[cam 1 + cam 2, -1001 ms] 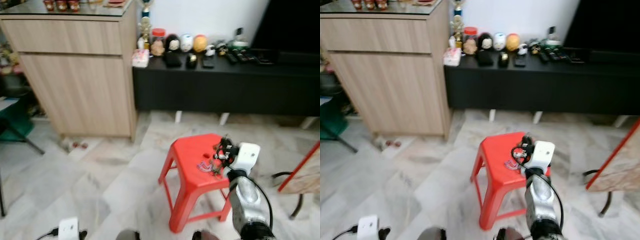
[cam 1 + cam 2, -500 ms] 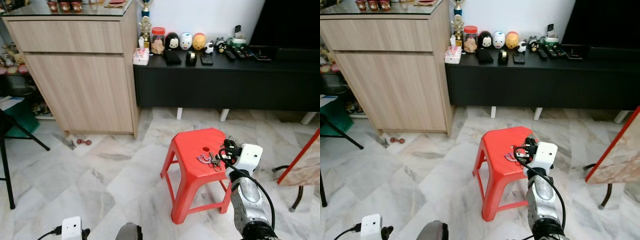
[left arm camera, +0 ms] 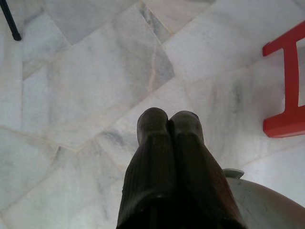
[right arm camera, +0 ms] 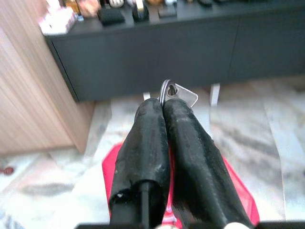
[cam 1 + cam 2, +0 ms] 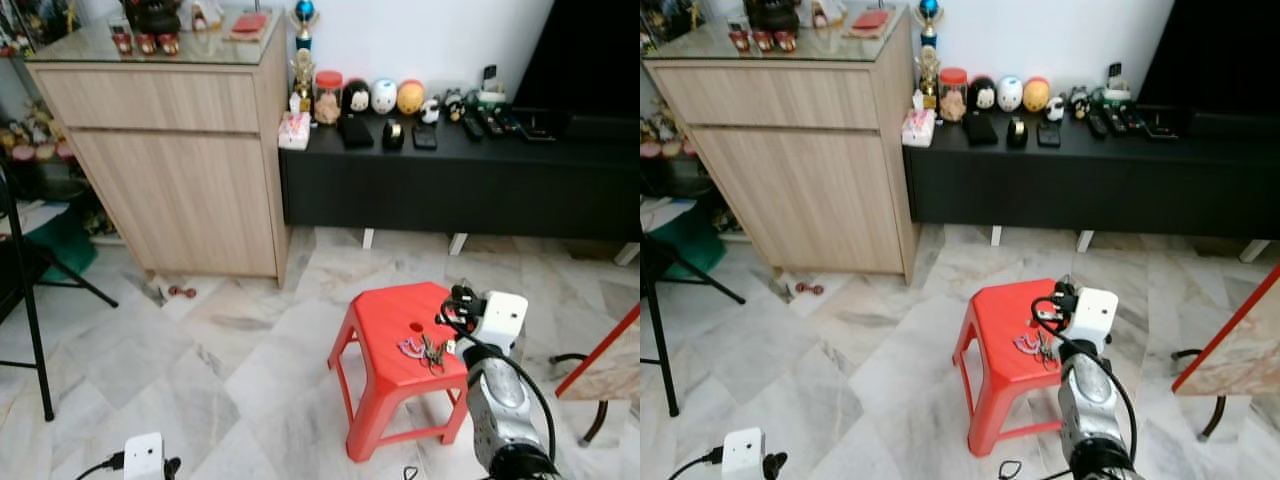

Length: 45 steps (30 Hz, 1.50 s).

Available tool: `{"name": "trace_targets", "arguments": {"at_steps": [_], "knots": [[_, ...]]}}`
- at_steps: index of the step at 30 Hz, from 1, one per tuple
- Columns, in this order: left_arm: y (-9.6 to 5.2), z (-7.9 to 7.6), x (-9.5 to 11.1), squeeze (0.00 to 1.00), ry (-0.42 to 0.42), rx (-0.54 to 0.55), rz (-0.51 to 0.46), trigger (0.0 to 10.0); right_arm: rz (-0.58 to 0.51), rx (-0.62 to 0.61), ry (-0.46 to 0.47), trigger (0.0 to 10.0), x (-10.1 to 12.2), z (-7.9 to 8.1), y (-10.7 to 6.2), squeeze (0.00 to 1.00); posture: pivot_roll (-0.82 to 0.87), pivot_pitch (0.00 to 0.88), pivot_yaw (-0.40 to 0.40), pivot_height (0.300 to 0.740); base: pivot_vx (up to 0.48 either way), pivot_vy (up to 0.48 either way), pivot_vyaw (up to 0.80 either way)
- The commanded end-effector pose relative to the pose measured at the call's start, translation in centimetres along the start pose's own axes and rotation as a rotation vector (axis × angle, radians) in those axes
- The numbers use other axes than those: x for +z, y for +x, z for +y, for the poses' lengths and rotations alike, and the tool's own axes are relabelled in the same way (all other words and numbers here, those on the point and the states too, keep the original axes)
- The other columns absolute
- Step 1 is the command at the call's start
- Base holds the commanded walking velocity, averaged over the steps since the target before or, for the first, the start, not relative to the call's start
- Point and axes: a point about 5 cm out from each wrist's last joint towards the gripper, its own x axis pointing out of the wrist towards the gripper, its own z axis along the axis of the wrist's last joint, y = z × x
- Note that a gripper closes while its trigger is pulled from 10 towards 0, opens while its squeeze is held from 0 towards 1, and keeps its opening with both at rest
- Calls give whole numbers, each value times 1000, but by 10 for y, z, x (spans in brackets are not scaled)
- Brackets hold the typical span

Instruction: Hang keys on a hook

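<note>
A bunch of keys [image 5: 424, 351] with a pink tag hangs just over the seat of a red plastic stool [image 5: 385, 345]. My right gripper [image 5: 452, 312] is above the stool's right side. In the right wrist view its fingers [image 4: 183, 129] are shut on the keys, with a key ring and a silver key head [image 4: 177, 94] sticking out past the tips. My left gripper [image 3: 169, 119] hangs idle and shut over the marble floor, with nothing in it, beside a red stool leg [image 3: 286, 95].
A tall wooden cabinet [image 5: 180, 170] stands at the back left. A low black bench [image 5: 450, 185] with figurines and remotes runs along the wall. Black stand legs [image 5: 30, 330] are at the left, the white device [image 5: 143, 455] is the camera on my left arm, and a red-edged board [image 5: 600, 360] leans at the right.
The camera has lifted and steadied, so the cabinet top now shows and the blur is gone. The right gripper stays shut on the keys above the stool.
</note>
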Motion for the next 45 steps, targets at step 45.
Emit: {"name": "trace_targets", "arguments": {"at_steps": [45], "knots": [[-13,8,-37,0,22,22,187,10000,607,-276,109,10000,-110,-50,-85,0,203,0,-64,740,0,-52,0]]}}
